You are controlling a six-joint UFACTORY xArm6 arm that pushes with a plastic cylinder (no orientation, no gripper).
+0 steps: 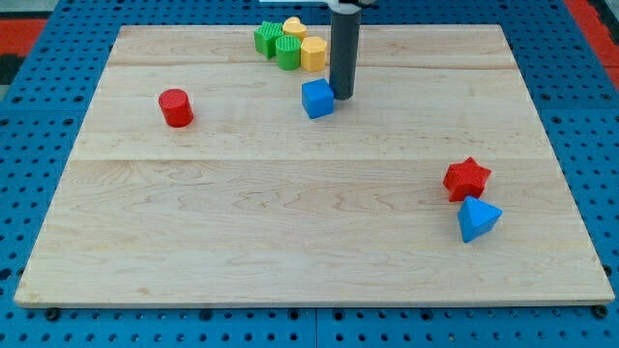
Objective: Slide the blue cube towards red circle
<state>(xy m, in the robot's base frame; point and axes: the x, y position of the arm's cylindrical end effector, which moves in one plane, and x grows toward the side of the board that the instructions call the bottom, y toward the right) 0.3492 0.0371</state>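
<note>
Pale wood-grain tabletop (290,222) on blue perforated board (600,145). Blue cube (317,99), red circle (176,107), red star (467,179), blue triangular block (478,218), two green (268,39) and two yellow blocks (313,53), dark grey rod (343,53).

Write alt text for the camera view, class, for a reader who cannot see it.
My tip touches the blue cube's right side; the red cylinder sits far to the view's left on the wooden board. Green and yellow blocks cluster at top; a red star and blue pyramid-like block lie lower right.
</note>
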